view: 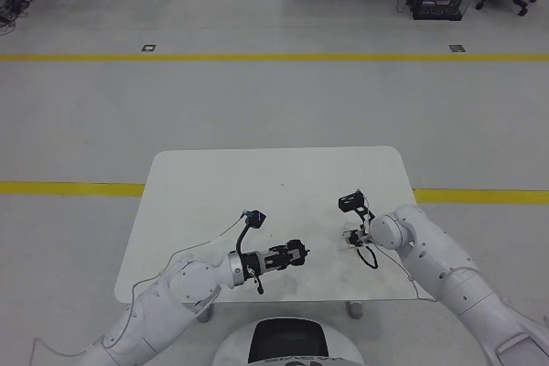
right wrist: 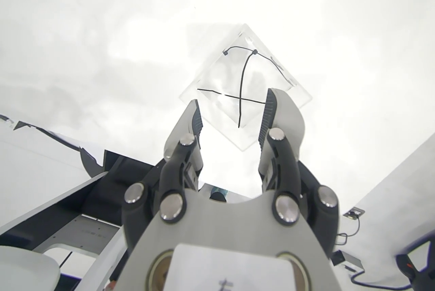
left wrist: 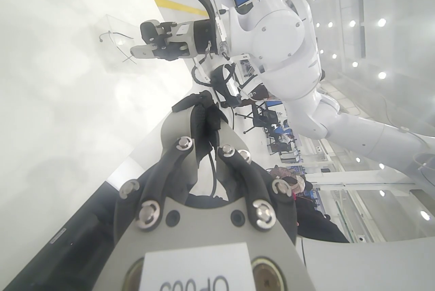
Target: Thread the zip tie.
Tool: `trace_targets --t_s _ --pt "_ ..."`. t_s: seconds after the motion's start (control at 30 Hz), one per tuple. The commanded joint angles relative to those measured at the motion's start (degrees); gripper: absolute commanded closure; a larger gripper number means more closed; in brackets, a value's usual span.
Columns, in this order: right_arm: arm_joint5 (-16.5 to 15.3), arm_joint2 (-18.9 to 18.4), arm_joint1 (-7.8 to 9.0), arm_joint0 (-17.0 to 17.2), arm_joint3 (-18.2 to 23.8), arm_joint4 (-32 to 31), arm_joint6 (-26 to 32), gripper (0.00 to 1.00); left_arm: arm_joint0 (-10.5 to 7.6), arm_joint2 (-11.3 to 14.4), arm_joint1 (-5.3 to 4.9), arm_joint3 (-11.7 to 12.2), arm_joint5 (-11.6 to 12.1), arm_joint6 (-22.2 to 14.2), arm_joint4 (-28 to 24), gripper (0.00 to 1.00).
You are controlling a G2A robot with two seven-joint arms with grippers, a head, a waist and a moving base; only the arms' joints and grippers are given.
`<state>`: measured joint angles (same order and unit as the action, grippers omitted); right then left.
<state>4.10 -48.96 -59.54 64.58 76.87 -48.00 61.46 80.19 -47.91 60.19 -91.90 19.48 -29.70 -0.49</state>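
A small clear box (right wrist: 217, 81) lies on the white table (view: 256, 183), with thin black zip ties (right wrist: 242, 85) crossing each other in it. My right gripper (right wrist: 232, 98) hovers just over the box's near corner, open, with nothing between its fingers. In the left wrist view the same box (left wrist: 110, 30) and a zip tie (left wrist: 117, 44) sit right beside the right gripper (left wrist: 139, 41). My left gripper (left wrist: 201, 110) is shut, its black pads pressed together; I see a thin black zip tie held in them. From above, the left gripper (view: 299, 252) faces the right gripper (view: 349, 240) across a short gap near the table's front edge.
The table's far half is bare white surface. Yellow floor lines (view: 64, 188) run behind the table. A small black-and-white device with a cable (right wrist: 346, 261) lies near the table's edge in the right wrist view.
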Motion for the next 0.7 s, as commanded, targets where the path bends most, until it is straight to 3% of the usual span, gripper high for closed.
trace_targets --t_s 0.0,0.17,0.67 --pt "0.1 0.3 -0.31 -0.3 -1.2 0.4 -0.7 0.62 0.0 0.0 0.0 0.0 0.0 0.0 0.0 1.0" --pt "0.0 0.9 -0.99 -0.7 -3.5 1.4 -2.0 0.72 0.0 0.0 0.0 0.0 0.0 0.0 0.0 1.0" --pt "0.3 2.8 -2.81 -2.0 -8.4 1.5 -3.3 0.79 0.0 0.0 0.0 0.0 0.0 0.0 0.0 1.0"
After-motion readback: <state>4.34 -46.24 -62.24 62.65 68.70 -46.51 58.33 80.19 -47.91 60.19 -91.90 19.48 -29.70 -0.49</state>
